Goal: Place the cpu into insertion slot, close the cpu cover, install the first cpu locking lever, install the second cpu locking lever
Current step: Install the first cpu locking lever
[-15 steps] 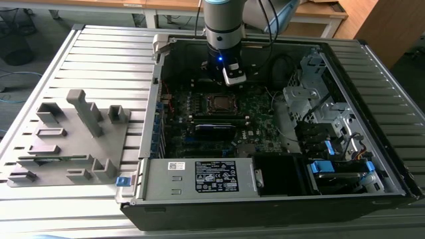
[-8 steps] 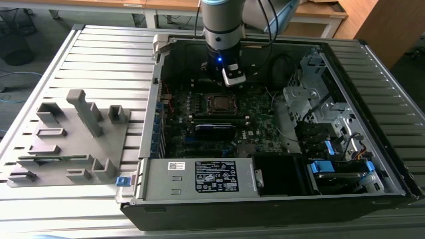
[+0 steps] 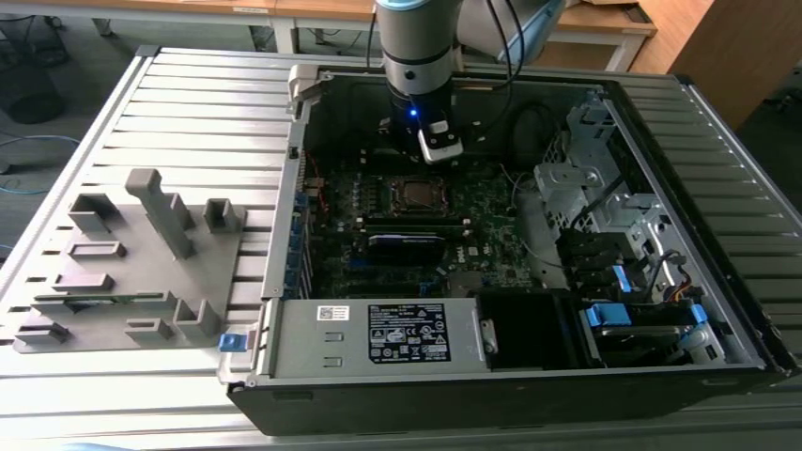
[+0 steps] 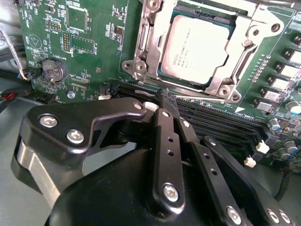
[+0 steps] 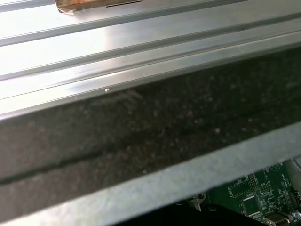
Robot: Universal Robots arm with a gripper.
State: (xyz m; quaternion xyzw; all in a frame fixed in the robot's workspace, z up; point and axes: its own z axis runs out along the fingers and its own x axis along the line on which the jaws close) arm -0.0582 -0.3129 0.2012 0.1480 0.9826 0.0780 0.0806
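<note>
In the exterior view the arm (image 3: 414, 42) reaches down into an open computer case (image 3: 501, 376) that lies on a slatted metal table (image 3: 188, 103). The gripper (image 3: 433, 155) hangs just above the green motherboard (image 3: 489, 221), at about 12 o'clock from the slot (image 3: 411, 193), near it but apart.

In the second wrist view the cpu (image 4: 200, 47) sits flat in the slot (image 4: 188, 87), its dull silver top facing up. The cover (image 4: 225, 77) lies down around the chip as a metal frame, with the chip showing through its window. Whether the locking levers are latched I cannot tell.

The gripper (image 4: 168, 101) in that view shows its black fingers (image 4: 165, 141) drawn close together, the tips meeting with nothing between them. The tips sit over the long black memory slots (image 4: 221, 117), at roughly 6 o'clock from the cpu and not touching it. A round coin battery (image 4: 52, 70) lies on the board at about 9 o'clock from the chip.

In the exterior view a grey power supply (image 3: 376, 334) fills the near wall of the case, and a grey fixture (image 3: 126, 263) with upright blocks stands on the table at 9 o'clock from the case.

The first wrist view looks across the dark case wall (image 5: 141, 141) and the table's bright slats (image 5: 141, 42), with a corner of the board (image 5: 256, 195).
</note>
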